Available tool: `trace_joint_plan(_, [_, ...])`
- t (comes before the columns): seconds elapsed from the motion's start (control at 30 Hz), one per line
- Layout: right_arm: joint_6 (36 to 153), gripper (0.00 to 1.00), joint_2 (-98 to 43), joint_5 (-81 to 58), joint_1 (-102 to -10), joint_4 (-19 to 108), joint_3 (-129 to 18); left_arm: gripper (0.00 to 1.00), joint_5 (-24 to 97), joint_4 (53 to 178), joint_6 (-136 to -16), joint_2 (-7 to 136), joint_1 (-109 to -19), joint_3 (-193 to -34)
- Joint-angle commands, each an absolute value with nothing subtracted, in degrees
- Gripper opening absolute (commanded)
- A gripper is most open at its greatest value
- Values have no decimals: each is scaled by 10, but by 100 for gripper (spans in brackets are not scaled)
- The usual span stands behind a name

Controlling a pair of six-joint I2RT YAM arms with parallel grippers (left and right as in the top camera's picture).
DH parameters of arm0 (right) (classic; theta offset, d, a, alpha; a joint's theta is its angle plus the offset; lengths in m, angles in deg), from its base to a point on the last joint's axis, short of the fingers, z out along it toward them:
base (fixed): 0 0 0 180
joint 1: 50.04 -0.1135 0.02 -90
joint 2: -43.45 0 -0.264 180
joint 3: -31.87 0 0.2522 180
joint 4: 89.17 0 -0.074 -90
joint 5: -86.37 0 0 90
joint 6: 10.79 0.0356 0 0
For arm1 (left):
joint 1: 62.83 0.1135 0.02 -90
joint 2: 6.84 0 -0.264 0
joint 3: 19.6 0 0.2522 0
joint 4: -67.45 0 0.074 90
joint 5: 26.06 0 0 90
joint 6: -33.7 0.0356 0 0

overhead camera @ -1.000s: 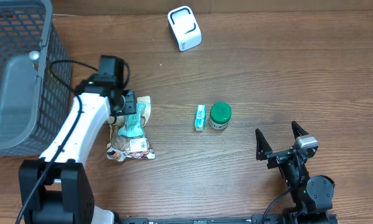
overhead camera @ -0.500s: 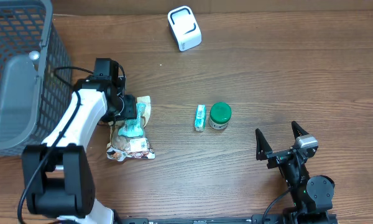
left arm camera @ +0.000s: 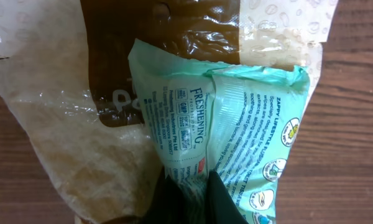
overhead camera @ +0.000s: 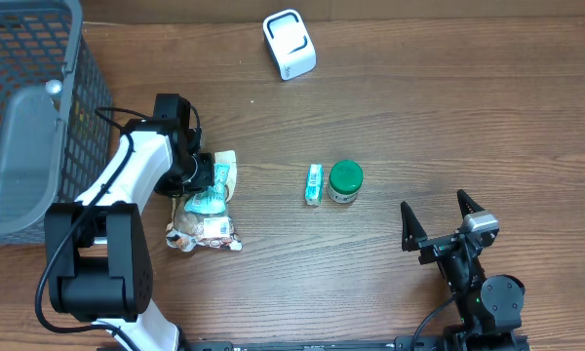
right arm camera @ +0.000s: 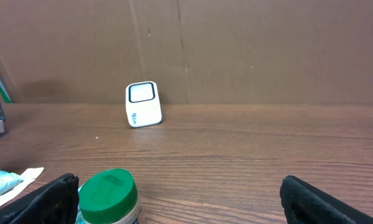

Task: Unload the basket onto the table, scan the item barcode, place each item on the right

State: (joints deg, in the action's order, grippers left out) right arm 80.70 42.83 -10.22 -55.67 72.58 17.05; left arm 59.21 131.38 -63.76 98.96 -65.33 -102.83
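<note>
A mint-green tissue pack point(overhead camera: 213, 188) point(left arm camera: 236, 118) lies on top of a brown and beige snack pouch point(overhead camera: 201, 227) point(left arm camera: 68, 130) at the left of the table. My left gripper point(overhead camera: 201, 174) point(left arm camera: 188, 186) is shut on the pack's middle, and the wrapper is pinched between the two black fingers point(left arm camera: 227, 202). The white scanner point(overhead camera: 290, 44) point(right arm camera: 143, 104) stands at the back of the table. My right gripper point(overhead camera: 443, 226) point(right arm camera: 180, 190) rests near the front right, open and with nothing in it. I see no barcode on the pack's visible face.
A green-lidded jar point(overhead camera: 345, 180) point(right arm camera: 109, 196) and a small teal packet point(overhead camera: 314, 183) sit mid-table. A grey wire basket point(overhead camera: 39, 117) fills the far left. Bare wood lies between the jar and the scanner.
My left gripper has closed on the middle of the tissue pack after shifting slightly toward it. The right arm has not moved.
</note>
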Motion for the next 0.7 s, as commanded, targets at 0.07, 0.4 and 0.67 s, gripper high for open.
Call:
trace_joint_plan(0.07, [806,100,433,-97,-554,728,177,4,560,1339,-630,970,-650,-1072])
trace_joint_plan(0.4, [806,100,433,-97,-554,728,177,4,419,1341,-647,924,-665,-1074])
trace_joint_plan(0.67, [806,100,433,-97,-554,728,177,4,444,1350,-694,924,-712,-1062])
